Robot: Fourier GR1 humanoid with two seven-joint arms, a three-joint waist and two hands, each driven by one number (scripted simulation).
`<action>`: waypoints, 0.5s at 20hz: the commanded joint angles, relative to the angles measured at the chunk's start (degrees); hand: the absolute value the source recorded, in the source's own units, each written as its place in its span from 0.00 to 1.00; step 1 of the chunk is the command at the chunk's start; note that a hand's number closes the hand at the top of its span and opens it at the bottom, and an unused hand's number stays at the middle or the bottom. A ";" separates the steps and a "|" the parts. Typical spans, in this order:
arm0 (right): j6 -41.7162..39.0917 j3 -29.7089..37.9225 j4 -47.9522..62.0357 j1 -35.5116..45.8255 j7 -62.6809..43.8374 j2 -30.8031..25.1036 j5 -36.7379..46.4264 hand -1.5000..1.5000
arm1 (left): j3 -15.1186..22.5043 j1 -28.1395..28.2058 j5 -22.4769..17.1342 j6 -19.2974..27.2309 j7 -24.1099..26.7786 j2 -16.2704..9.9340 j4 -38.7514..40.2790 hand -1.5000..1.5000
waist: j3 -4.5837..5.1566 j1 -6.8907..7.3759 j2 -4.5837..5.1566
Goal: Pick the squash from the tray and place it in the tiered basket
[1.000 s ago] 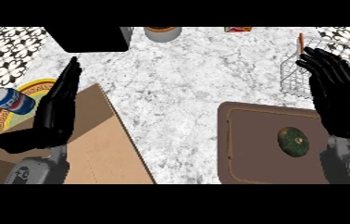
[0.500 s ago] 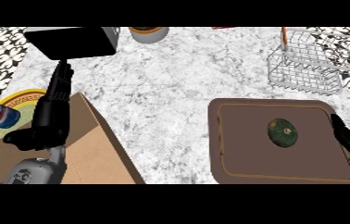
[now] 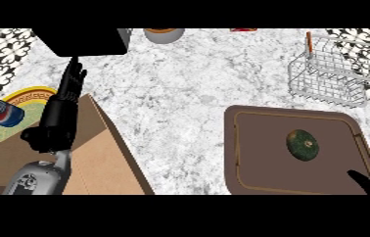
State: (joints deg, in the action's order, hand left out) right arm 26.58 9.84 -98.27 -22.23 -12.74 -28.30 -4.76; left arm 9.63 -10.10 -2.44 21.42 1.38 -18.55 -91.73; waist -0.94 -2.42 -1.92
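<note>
A dark green squash (image 3: 303, 144) lies on the brown tray (image 3: 249, 133) at the right of the counter. Behind the tray stands the wire tiered basket (image 3: 329, 79), with an orange stick standing at its back left corner. My right hand (image 3: 359, 178) shows only as a black tip at the tray's lower right corner, a short way below and right of the squash and apart from it. At the far left my left hand (image 3: 57, 116) rests edge-on with straight fingers pointing up, holding nothing.
An open cardboard box (image 3: 108, 155) lies under my left forearm. A yellow-rimmed plate (image 3: 30, 95) with a blue can (image 3: 9, 114) sits at the left edge. A black box (image 3: 83, 41), a grey pot (image 3: 164, 35) and a small red item (image 3: 242, 29) line the back.
My right hand has dropped from beside the basket to the lower right corner, almost out of view. The view has shifted, so tray and basket sit slightly further left and higher.
</note>
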 commanded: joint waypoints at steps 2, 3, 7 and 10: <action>-7.03 -2.79 -6.76 -4.36 -12.52 -9.52 1.83 0.00 | 0.13 2.71 1.74 -3.13 -5.32 -5.12 5.32 0.50 | 1.45 1.70 2.35; -7.79 -2.53 -7.91 -3.19 -15.18 -11.30 1.70 0.00 | 0.41 4.04 1.78 -3.85 -4.97 -5.54 4.86 0.50 | 1.47 3.01 2.35; -9.13 -1.36 -13.27 -2.25 -27.20 -16.06 1.08 0.00 | -0.62 1.31 1.12 -5.62 -8.13 -7.04 4.02 0.50 | 1.33 3.20 2.06; -9.35 -2.23 -11.86 1.29 -34.02 -17.06 0.66 0.00 | -0.32 1.67 2.05 -5.67 -5.46 -5.53 6.85 0.50 | 1.20 3.97 2.57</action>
State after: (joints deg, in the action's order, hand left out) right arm 18.36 8.39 -109.01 -22.82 -38.31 -42.80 -3.97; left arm 11.15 -13.04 -1.43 18.21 -2.26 -18.74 -91.33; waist -0.47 0.25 -1.45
